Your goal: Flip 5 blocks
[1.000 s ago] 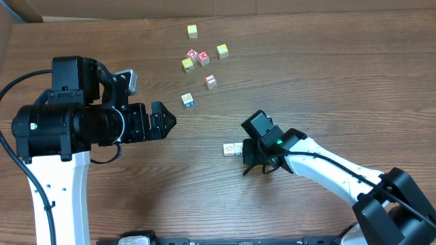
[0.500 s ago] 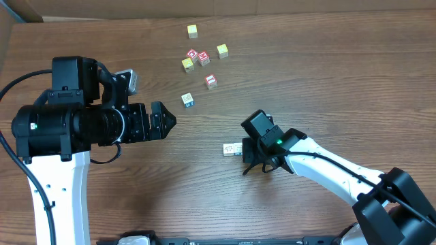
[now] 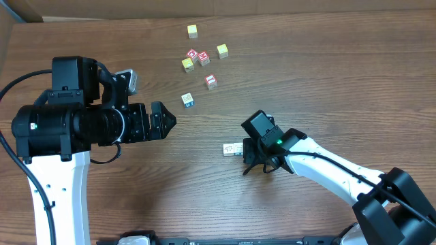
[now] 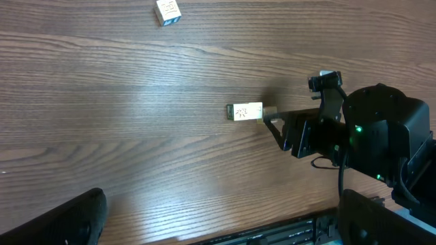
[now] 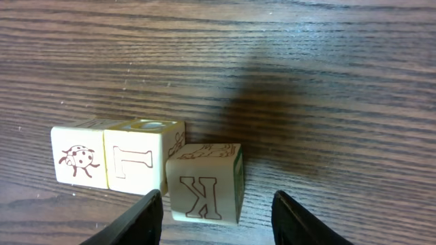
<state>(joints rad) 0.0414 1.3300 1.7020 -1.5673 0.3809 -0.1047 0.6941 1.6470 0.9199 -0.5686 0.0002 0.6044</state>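
Right end effector (image 5: 216, 218) flanks block (image 5: 203, 194) on wooden table (image 5: 306, 82).

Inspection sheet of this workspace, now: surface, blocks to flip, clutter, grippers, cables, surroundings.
Surface: wood-grain table, no spills seen.
Job's things: ladybug block, L block and K block clustered together; red-bordered block and blue-edged white block each alone, farther off.
Clutter: three yellow blocks, two red blocks.
Grippers: left gripper open, holding nothing; right gripper open, straddling the K block.
Cables: black cable looping beside the left arm.
Surroundings: tan board along the far edge.
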